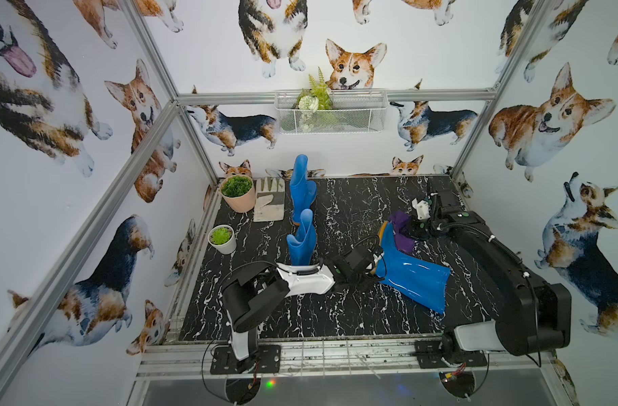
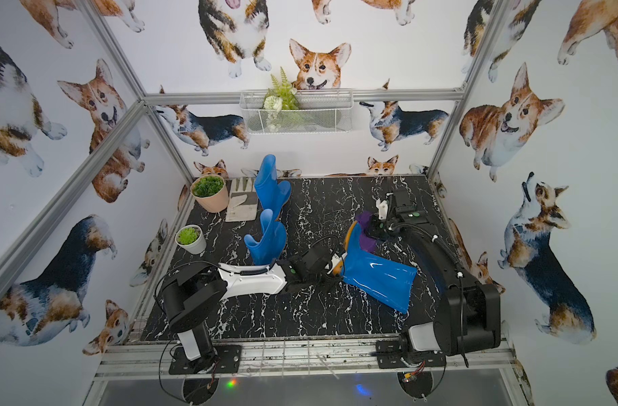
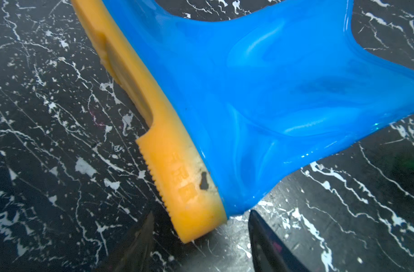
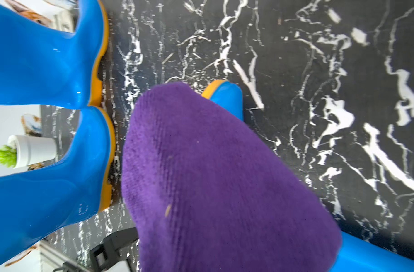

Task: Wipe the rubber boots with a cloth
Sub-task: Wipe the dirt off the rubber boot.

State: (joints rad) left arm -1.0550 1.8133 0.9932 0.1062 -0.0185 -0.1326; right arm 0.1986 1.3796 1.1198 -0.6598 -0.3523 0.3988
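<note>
One blue rubber boot (image 1: pixel 413 277) (image 2: pixel 377 277) lies on its side at the table's middle right, orange sole (image 3: pixel 168 146) turned left. My left gripper (image 3: pixel 201 214) (image 1: pixel 375 269) is open; its fingertips (image 3: pixel 257 226) straddle the heel end with gaps on both sides. The purple cloth (image 1: pixel 402 225) (image 4: pixel 224 188) drapes over that boot's foot, near the toe (image 4: pixel 227 96). My right gripper (image 1: pixel 411 228) is shut on the cloth, which hides its jaws in the right wrist view. Two more boots stand upright at the back left (image 1: pixel 302 189) and in front of it (image 1: pixel 302 242).
A peach pot with a green plant (image 1: pixel 238 193) and a beige-and-white work glove (image 1: pixel 269 198) sit in the back left corner. A small white pot (image 1: pixel 223 239) stands by the left edge. A wire basket (image 1: pixel 330 110) hangs on the back wall.
</note>
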